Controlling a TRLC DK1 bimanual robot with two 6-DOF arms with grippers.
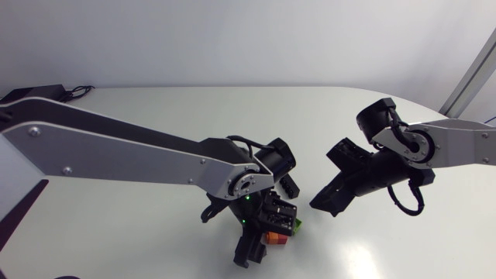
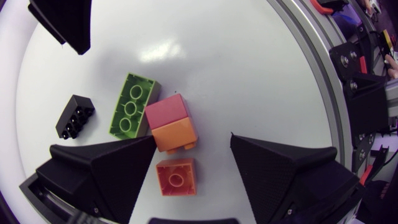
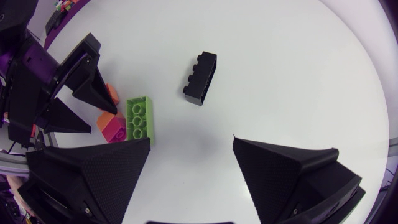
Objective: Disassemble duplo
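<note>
Fingers on the left arm (image 1: pixel 116 155): the left fingers (image 2: pixel 99 171) stand wide apart and hold nothing. An orange-red brick (image 2: pixel 176 176) lies on the tabletop (image 2: pixel 249 74) in the gap between them and touches neither finger. One round ring shows on its upturned face.

Just ahead of that brick lie a pink brick (image 2: pixel 166 111) and an orange brick (image 2: pixel 175 134), pressed together face to face. The orange brick's corner sits close against one fingertip; contact cannot be confirmed. A green brick (image 2: pixel 132 104) lies alongside the pink brick, against its side, with three round rings in a row on its upturned face. A black brick (image 2: pixel 74 116) lies apart from this group, on the far side of the green brick.

Fingers on the right arm (image 1: pixel 457 147): the right fingers (image 3: pixel 93 177) are likewise spread wide and hold nothing. The black brick lies alone on the tabletop ahead of them. The green brick lies just ahead of one fingertip, clear of it, with the other coloured bricks and the left fingers beyond it.

Arm positions, head view: the left arm enters from the left edge and reaches past the middle. Its fingers point down over the coloured bricks near the tabletop's front edge. The right arm enters from the right edge. Its fingers point toward the left fingers and stand near them without touching.
</note>
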